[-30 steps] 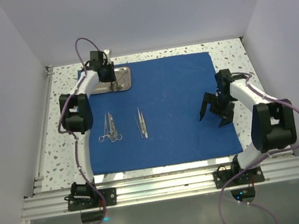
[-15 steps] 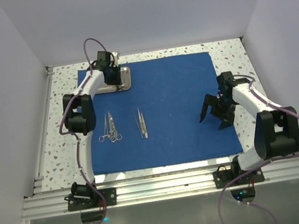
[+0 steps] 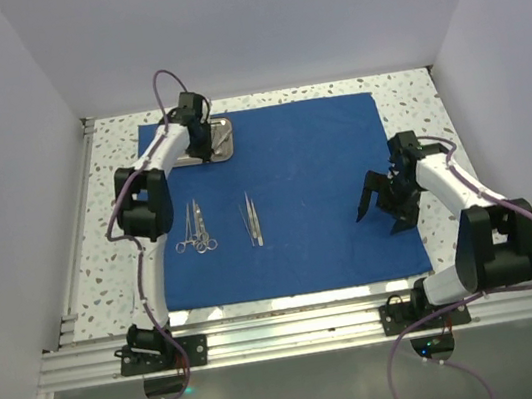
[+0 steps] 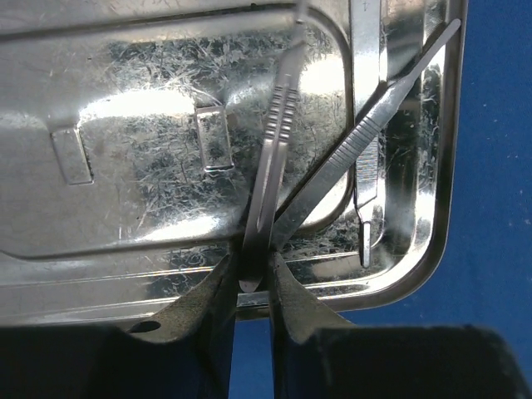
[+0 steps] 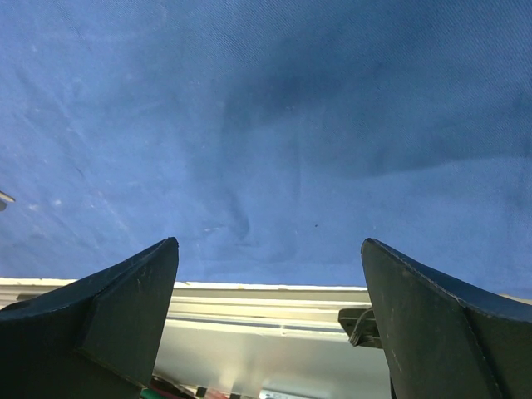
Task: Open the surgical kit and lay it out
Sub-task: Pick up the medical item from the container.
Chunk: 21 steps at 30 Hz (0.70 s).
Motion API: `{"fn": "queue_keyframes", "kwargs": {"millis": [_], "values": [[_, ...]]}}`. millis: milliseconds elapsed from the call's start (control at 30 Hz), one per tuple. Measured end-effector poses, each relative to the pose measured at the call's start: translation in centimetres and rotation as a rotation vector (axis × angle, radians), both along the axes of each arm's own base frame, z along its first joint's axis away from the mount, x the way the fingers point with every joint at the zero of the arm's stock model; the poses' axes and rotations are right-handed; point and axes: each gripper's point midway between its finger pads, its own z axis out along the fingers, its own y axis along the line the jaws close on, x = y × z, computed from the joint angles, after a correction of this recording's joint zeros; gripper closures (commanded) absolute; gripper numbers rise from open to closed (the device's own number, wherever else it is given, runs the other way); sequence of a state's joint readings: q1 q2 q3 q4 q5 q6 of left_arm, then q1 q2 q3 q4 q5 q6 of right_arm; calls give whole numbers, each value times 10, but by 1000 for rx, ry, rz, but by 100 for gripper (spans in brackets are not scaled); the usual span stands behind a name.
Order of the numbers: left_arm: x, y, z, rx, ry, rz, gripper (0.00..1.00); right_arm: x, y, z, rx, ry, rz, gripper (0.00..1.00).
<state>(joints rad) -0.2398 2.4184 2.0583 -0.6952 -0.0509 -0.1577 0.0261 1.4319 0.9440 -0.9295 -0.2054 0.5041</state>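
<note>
Speckled white table (image 3: 406,91), royal-blue cloth (image 3: 314,182) spread flat, covering most of it

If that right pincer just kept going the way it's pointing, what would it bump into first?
Most likely the blue cloth, a bare patch near its front edge. The right pincer is open and empty, and no tool lies in its way. Depth is unclear.

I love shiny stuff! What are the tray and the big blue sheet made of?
The tray looks like polished steel: mirror-bright, with scuffs and reflections. The blue sheet looks like woven cloth: matte, with soft creases. Both are guesses from looks.
</note>
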Motion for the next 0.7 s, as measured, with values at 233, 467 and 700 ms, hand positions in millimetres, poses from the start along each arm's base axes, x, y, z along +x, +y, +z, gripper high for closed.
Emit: {"fn": "queue_keyframes", "kwargs": {"millis": [233, 467, 700], "values": [[1, 1, 0, 6, 1, 9, 96, -1, 0, -1, 0, 3, 0, 4], [1, -1, 1, -14, 22, 3, 100, -1, 0, -1, 0, 3, 0, 4], [1, -3, 5, -67, 24, 8, 100, -1, 0, -1, 0, 3, 0, 4]]}}
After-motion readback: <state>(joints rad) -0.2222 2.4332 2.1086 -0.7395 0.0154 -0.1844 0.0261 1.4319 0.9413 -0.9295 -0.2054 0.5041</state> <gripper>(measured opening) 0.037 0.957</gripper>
